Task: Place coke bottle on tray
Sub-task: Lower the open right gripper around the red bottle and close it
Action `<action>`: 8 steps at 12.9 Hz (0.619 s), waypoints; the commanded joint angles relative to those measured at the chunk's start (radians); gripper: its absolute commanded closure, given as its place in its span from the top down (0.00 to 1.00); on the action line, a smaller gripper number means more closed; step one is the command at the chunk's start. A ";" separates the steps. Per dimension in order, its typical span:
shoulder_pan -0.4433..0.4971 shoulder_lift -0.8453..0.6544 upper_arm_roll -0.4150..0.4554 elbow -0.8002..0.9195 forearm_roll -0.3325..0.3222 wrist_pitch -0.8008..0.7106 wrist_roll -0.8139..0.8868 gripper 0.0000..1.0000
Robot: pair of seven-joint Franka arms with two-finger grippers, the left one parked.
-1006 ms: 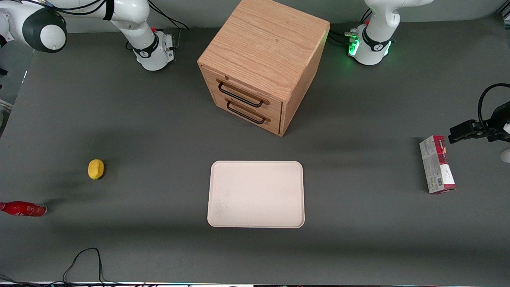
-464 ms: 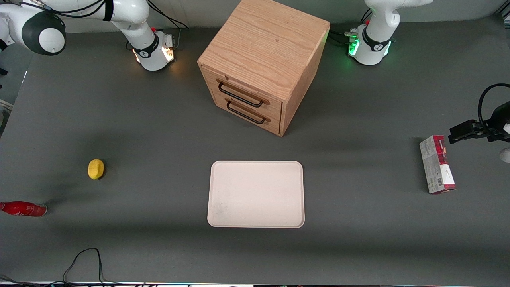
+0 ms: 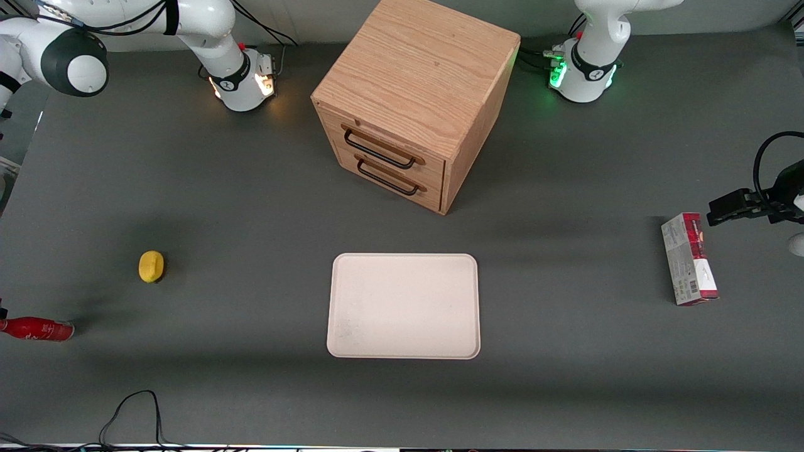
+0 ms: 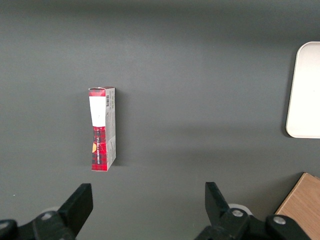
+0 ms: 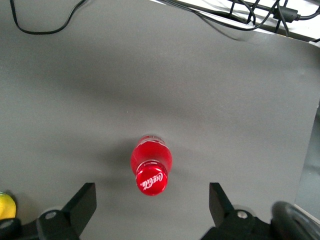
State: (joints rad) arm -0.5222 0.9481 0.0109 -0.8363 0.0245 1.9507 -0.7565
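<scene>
The coke bottle (image 3: 36,329) is small and red, at the working arm's end of the table, nearer the front camera than the lemon. In the right wrist view I look straight down on its red lettered cap (image 5: 151,181), so it stands upright. My gripper (image 5: 150,206) hangs above it, open, with the black fingers (image 5: 82,201) wide apart on either side of the cap and touching nothing. The cream-white tray (image 3: 403,306) lies bare in the table's middle, in front of the drawer cabinet; its edge shows again in the left wrist view (image 4: 305,90).
A wooden two-drawer cabinet (image 3: 411,94) stands farther from the camera than the tray. A yellow lemon (image 3: 151,266) lies near the bottle. A red-and-grey carton (image 3: 688,258) sits toward the parked arm's end. A black cable (image 3: 132,408) loops at the table's front edge.
The working arm's upper joint has shifted slightly and its base light came on amber. A dark bit has appeared at the view's edge just above the bottle. The bottle has not moved.
</scene>
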 commanded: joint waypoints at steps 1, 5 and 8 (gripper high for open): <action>-0.004 0.035 0.009 0.039 0.012 0.025 -0.027 1.00; -0.001 0.060 0.009 0.037 0.011 0.053 -0.029 1.00; 0.007 0.069 0.008 0.036 0.011 0.059 -0.029 1.00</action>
State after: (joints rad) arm -0.5189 0.9944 0.0159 -0.8362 0.0245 2.0039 -0.7592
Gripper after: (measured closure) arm 0.000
